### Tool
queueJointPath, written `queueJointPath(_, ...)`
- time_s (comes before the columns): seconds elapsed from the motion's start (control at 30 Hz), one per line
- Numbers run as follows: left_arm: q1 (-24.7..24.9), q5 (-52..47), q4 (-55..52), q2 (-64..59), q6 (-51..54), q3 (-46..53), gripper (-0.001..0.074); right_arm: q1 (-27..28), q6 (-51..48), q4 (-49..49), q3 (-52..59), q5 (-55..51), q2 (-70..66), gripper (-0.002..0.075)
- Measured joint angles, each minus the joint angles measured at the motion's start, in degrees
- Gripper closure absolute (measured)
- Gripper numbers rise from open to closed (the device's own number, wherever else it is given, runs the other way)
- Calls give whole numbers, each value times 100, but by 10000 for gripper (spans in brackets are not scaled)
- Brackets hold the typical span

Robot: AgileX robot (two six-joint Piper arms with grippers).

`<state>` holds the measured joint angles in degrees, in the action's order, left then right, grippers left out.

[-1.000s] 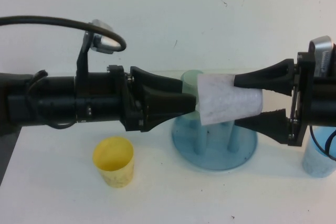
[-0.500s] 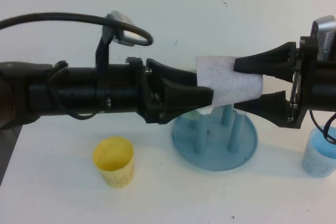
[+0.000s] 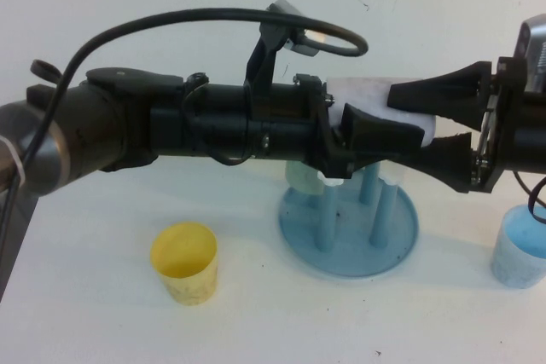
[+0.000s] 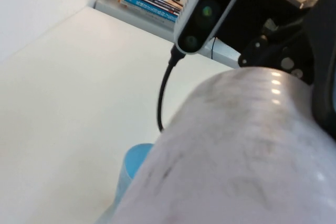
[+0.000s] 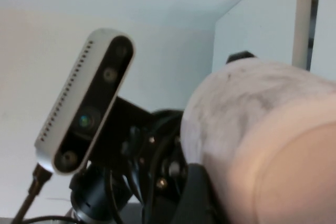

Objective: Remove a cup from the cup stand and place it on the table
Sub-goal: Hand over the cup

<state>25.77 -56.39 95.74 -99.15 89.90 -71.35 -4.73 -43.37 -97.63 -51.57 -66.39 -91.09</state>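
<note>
The pale pink cup (image 3: 358, 93) lies on its side in the air above the round blue cup stand (image 3: 350, 232). My right gripper (image 3: 408, 123) comes in from the right and is shut on the cup's narrow end, one finger above and one below. My left gripper (image 3: 388, 132) reaches in from the left and sits right against the cup's wide end, overlapping it. The cup (image 4: 241, 150) fills the left wrist view, and the same cup (image 5: 252, 129) fills much of the right wrist view. The white table (image 3: 102, 313) lies below.
A pale green cup (image 3: 300, 178) hangs on a peg at the stand's left side. A yellow cup (image 3: 183, 262) stands on the table at front left. A light blue cup (image 3: 519, 249) stands at the right edge.
My left arm has pushed to the right until its gripper reached the cup. The right gripper and the cup rose slightly and then kept rising.
</note>
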Motion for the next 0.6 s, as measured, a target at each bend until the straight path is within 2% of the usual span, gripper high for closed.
queueJointPath(0.1, 78, 0, 0, -39, -13, -65, 606, 23, -409, -148, 0, 38, 0, 150)
queueJointPath(0.13, 78, 0, 10, -39, 1, -70, 632, 23, -529, -175, 0, 42, 0, 150)
queueJointPath(0.6, 78, 58, 32, -39, 276, -92, 631, 23, -1175, -268, 0, 124, 0, 149)
